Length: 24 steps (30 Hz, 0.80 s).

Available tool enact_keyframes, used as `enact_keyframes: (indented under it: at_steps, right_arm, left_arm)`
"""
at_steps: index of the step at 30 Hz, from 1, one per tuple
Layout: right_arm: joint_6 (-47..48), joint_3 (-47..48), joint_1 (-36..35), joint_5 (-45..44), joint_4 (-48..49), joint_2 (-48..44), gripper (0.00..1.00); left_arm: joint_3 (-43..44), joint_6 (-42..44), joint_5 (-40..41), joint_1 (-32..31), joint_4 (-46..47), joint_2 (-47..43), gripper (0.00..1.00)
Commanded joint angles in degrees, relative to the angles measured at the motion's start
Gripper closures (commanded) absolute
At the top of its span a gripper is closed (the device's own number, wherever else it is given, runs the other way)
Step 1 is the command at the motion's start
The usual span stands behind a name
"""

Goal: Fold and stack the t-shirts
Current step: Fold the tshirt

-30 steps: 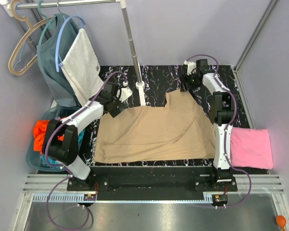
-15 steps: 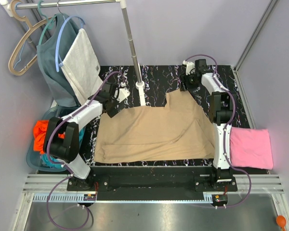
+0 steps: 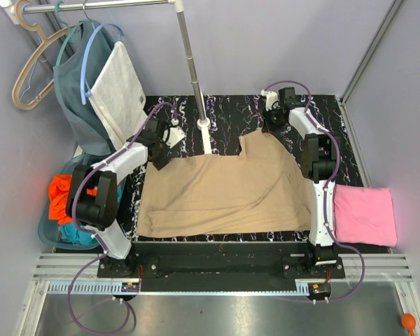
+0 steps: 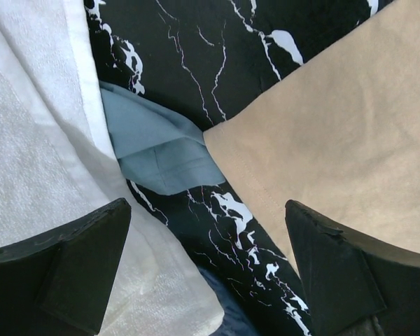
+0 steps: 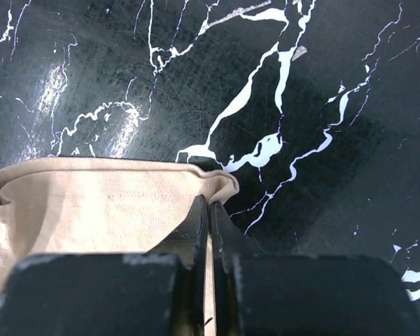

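Four t-shirts show from above. One tan short-sleeved cloth t-shirt (image 3: 224,189) lies spread flat on the black white-veined marble table (image 3: 231,108). One pink cloth t-shirt (image 3: 365,215) lies folded at the table's right edge. One bright orange t-shirt (image 3: 59,196) and one teal t-shirt (image 3: 68,229) sit crumpled in a round blue basket (image 3: 45,234) on the left. Two more cloths hang from the metal rack pole (image 3: 192,63): a grey-blue garment (image 3: 77,91) and a white textured cloth (image 3: 119,87). There are two arms. The right gripper (image 3: 271,124) is at the tan shirt's far right corner, its jaws pressed together on the rolled hem. The left gripper (image 3: 159,150) hangs over the far left corner with its jaws wide apart, holding nothing. The left arm covers much of the basket, so the orange and teal shirts are seen only in part, and the right arm hides the tan shirt's right edge. The hangers at the rack's end overlap too much to count.
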<state>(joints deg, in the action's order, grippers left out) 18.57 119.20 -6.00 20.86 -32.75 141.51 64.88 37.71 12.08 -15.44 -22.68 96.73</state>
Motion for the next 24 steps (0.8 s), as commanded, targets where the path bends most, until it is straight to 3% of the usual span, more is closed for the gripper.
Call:
enact_keyframes:
  at_steps: [1, 9, 16, 24]
  right_arm:
    - [0.9, -3.2, -0.3, -1.5, -2.4, -2.8, 1.0]
    - [4.9, -11.1, -0.4, -5.4, -1.6, -9.8, 1.0]
    - [7.7, -18.9, -0.3, -10.6, 2.3, -18.1, 1.0]
    - [8.2, -21.5, -0.3, -10.2, 2.6, -20.6, 1.0]
  left_arm:
    - [4.8, 1.0, -3.9, 0.9, -1.0, 2.5, 0.01]
    - [17.2, 5.8, -18.5, 4.2, -16.5, 11.9, 0.02]
    - [23.2, 12.4, -21.3, 5.0, -23.4, 17.8, 0.07]
    - [27.3, 14.1, -20.3, 6.1, -25.8, 22.5, 0.18]
